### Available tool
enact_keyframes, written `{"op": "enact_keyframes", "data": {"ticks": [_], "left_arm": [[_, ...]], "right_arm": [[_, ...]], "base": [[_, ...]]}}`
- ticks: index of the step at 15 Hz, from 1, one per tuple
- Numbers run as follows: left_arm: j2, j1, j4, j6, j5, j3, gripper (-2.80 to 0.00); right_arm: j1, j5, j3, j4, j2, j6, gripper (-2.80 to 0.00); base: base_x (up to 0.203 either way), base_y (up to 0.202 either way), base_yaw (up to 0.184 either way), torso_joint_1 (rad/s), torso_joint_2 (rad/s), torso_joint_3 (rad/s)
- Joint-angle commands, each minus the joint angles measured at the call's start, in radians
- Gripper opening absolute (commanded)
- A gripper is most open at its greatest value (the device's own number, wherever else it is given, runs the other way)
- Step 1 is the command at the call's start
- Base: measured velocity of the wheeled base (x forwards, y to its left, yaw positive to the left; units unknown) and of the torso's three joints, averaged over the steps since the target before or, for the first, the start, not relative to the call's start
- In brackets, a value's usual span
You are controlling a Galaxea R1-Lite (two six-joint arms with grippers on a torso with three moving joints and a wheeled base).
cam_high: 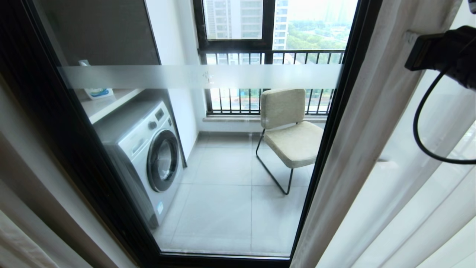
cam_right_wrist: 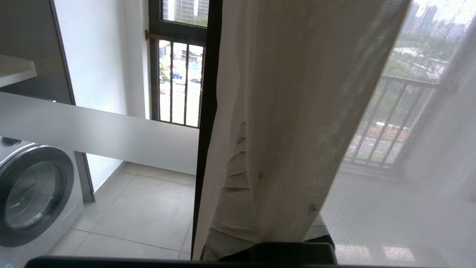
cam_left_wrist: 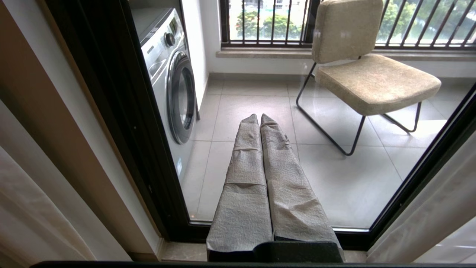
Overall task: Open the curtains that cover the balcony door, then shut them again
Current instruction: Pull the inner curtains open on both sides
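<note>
The right end effector (cam_right_wrist: 238, 149), its fingers wrapped in grey crinkled cloth, is pressed together on the leading fold of the thin see-through white sheer curtain (cam_right_wrist: 297, 111); the fabric drapes over the fingers and hides most of them in the right wrist view. In the head view only the black wrist housing and a looping black cable (cam_high: 427, 123) of that arm show at the upper right edge, level with the sheer's upper part. The sheer hangs bunched to the right of the glass, just beside the right post of the thick black frame.

The left end effector (cam_left_wrist: 259, 123) hangs low in front of the glass, its two grey cloth-wrapped fingers (cam_left_wrist: 245, 178) pressed together along their whole length and holding nothing.

The tall clear glass balcony door (cam_high: 223, 186) in its black frame stands uncovered between the drapes, crossed by a horizontal frosted white band (cam_high: 148, 76) with small lettering at its middle. At the far left a heavy beige-tan woven drape (cam_high: 22, 193) is gathered beside the left post.

Behind the glass lies a grey tiled balcony floor. A white front-loading washing machine (cam_high: 148, 149) stands at the left under a shelf carrying a white bottle with a blue label (cam_high: 98, 92). A beige upholstered chair on a thin black metal frame (cam_high: 290, 134) stands at the right, near a black-framed window with a barred railing (cam_high: 275, 59).
</note>
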Motion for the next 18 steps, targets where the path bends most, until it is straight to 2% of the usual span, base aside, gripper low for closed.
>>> {"op": "enact_keyframes", "data": {"ticks": [1,9,18], "left_arm": [[0.0,0.0,0.0,0.0,0.0,0.0,-2.8],[0.0,0.0,0.0,0.0,0.0,0.0,-2.8],[0.0,0.0,0.0,-0.001,0.0,0.0,-2.8]], "right_arm": [[-0.015,-0.015,0.0,-0.003,-0.02,-0.001,-2.8],[-0.177,-0.045,0.079,0.024,-0.121,0.001,-2.8],[-0.188,-0.086,0.081,0.078,-0.17,-0.019,-2.8]], "base": [[0.0,0.0,0.0,0.0,0.0,0.0],[0.0,0.0,0.0,0.0,0.0,0.0],[0.0,0.0,0.0,0.0,0.0,0.0]]}}
